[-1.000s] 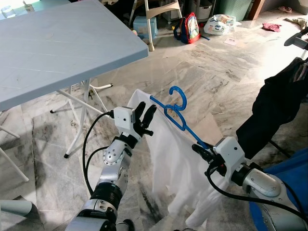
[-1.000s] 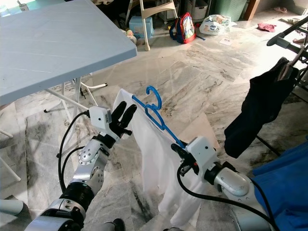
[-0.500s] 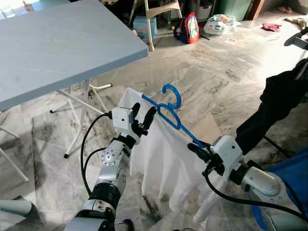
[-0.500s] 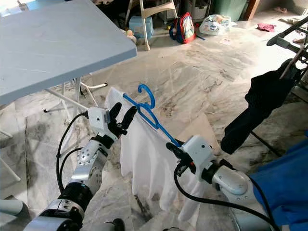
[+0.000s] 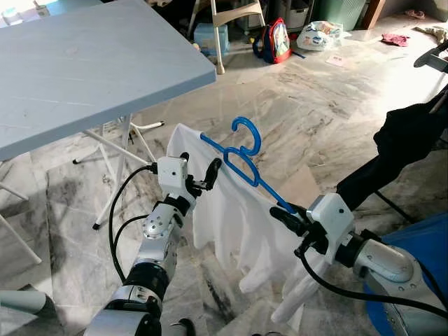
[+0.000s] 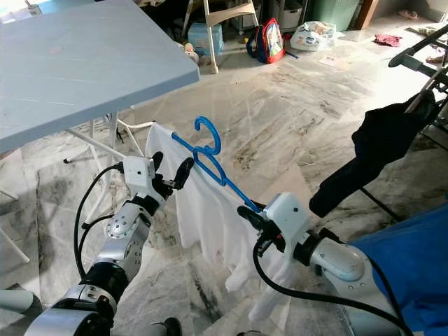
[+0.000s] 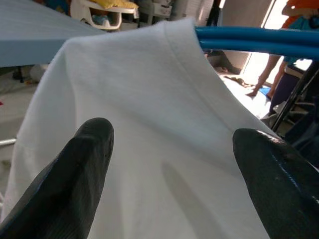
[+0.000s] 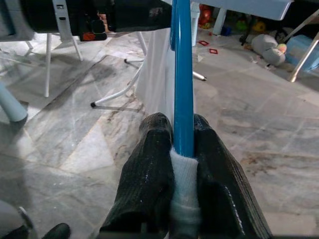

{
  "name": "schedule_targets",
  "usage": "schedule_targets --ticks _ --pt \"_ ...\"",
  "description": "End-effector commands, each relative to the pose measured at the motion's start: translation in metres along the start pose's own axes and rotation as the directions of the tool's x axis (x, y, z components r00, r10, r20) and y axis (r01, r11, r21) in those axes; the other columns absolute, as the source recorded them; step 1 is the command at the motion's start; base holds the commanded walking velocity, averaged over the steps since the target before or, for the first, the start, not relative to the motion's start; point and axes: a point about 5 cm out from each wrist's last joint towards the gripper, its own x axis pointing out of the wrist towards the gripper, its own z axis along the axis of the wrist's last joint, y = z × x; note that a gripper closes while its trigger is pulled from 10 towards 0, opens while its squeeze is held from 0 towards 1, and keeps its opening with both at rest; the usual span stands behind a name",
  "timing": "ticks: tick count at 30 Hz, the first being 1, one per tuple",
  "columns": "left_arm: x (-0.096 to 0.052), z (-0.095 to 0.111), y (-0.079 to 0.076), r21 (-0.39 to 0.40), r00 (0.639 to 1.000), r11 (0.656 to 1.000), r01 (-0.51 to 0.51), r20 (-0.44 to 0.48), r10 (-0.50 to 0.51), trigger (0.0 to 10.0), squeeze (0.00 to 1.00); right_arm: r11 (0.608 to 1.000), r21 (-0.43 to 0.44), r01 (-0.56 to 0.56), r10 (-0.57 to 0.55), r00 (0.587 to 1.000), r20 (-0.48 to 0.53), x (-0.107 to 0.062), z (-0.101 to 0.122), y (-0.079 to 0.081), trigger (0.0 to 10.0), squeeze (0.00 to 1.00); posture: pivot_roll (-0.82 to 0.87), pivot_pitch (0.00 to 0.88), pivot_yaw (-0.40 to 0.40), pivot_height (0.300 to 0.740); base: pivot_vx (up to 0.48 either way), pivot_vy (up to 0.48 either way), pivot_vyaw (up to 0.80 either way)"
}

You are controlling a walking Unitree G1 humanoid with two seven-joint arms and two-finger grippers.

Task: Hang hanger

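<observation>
Black fingers of the right gripper (image 5: 281, 213) were pinched tight on the lower end of the blue hanger (image 5: 245, 165), which slanted up over the marble floor (image 5: 315, 98) with a white shirt (image 5: 231, 217) draped on it. Just beyond, the left gripper (image 5: 199, 171) stood spread wide at the shirt's upper shoulder, gripping nothing. Farther off stood a grey folding table (image 5: 84, 63) and dark clothes on a rack (image 5: 413, 136).

Home utility or laundry space, marble-patterned tile floor (image 5: 336, 105) spreading throughout, folding plastic table (image 5: 84, 63) standing nearby, dark garment (image 5: 409, 140) hanging on a rack, school backpack (image 5: 275, 40) sitting beside clutter.
</observation>
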Motion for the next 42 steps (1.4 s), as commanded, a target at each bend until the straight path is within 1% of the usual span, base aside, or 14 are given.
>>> schedule_targets --ticks 1,4,8,15,19,23,24,25,26,27,32,35,42 --pt "0.003 0.003 0.002 -0.003 1.000 1.000 -0.009 0.001 0.009 10.0 0.00 0.999 -0.022 -0.034 0.035 0.998 0.052 -0.001 0.013 0.005 10.0 0.00 -0.11 0.172 0.016 0.740 0.000 0.000 0.00" --pt "0.006 0.008 -0.001 -0.035 1.000 0.999 0.008 0.025 -0.007 10.0 0.00 0.999 -0.024 -0.030 0.031 0.999 0.038 0.000 0.009 0.005 10.0 0.00 -0.11 0.171 0.016 0.740 0.000 0.000 0.00" --pt "0.005 0.010 -0.005 -0.041 0.999 0.999 0.025 0.044 -0.024 10.0 0.00 0.999 -0.028 -0.016 0.017 1.000 0.025 0.000 0.006 0.003 10.0 0.00 -0.11 0.170 0.016 0.740 0.000 0.000 0.00" --pt "0.000 0.006 -0.007 -0.082 0.999 0.996 0.032 0.042 -0.028 10.0 0.00 1.000 -0.024 0.003 -0.003 1.000 0.017 0.003 0.002 0.001 10.0 0.00 -0.10 0.167 0.013 0.740 0.000 0.000 0.00" --pt "0.000 0.004 -0.008 -0.083 0.999 0.996 0.035 0.031 -0.032 10.0 0.00 1.000 -0.024 -0.005 0.005 1.000 0.017 0.004 0.002 0.002 10.0 0.00 -0.10 0.166 0.013 0.740 0.000 0.000 0.00" --pt "0.001 0.000 -0.009 -0.076 0.999 0.996 0.034 0.002 -0.034 10.0 0.00 0.999 -0.021 -0.034 0.034 0.999 0.038 0.005 0.008 0.006 10.0 0.00 -0.10 0.166 0.014 0.740 0.000 0.000 0.00" --pt "0.002 0.000 -0.008 -0.075 0.999 0.997 0.033 -0.003 -0.033 9.2 0.00 0.999 -0.021 -0.040 0.041 0.998 0.045 0.005 0.011 0.007 10.0 0.00 -0.10 0.167 0.014 0.740 0.000 0.000 0.00" --pt "0.002 0.000 -0.008 -0.075 0.999 0.997 0.031 -0.006 -0.032 6.9 0.00 0.999 -0.020 -0.046 0.047 0.998 0.048 0.004 0.012 0.007 10.0 0.00 -0.11 0.168 0.015 0.740 0.000 0.000 0.00" --pt "0.002 0.000 -0.008 -0.075 0.999 0.997 0.031 -0.006 -0.032 6.9 0.00 0.999 -0.020 -0.046 0.047 0.998 0.048 0.004 0.012 0.007 10.0 0.00 -0.11 0.168 0.015 0.740 0.000 0.000 0.00" --pt "0.005 0.003 -0.007 -0.065 1.000 0.998 0.025 0.001 -0.025 0.0 0.00 0.998 -0.023 -0.056 0.057 0.997 0.046 0.003 0.013 0.008 10.0 0.00 -0.11 0.167 0.016 0.740 0.000 0.000 0.00" --pt "0.007 0.006 -0.005 -0.058 1.000 0.998 0.020 0.007 -0.019 0.0 0.00 0.999 -0.031 -0.037 0.038 0.999 0.037 0.000 0.011 0.006 10.0 0.00 -0.11 0.169 0.018 0.740 0.000 0.000 0.00" --pt "0.005 0.005 -0.001 -0.047 1.000 0.999 0.010 0.000 -0.010 0.0 0.00 0.999 -0.029 -0.029 0.030 0.999 0.037 0.000 0.012 0.006 10.0 0.00 -0.12 0.172 0.018 0.740 0.000 0.000 0.00" --pt "0.006 0.006 -0.001 -0.031 1.000 0.999 0.019 0.004 -0.019 0.0 0.00 0.999 -0.037 -0.004 0.006 0.999 0.034 0.001 0.011 0.002 10.0 0.00 -0.11 0.174 0.015 0.740 0.000 0.000 0.00"
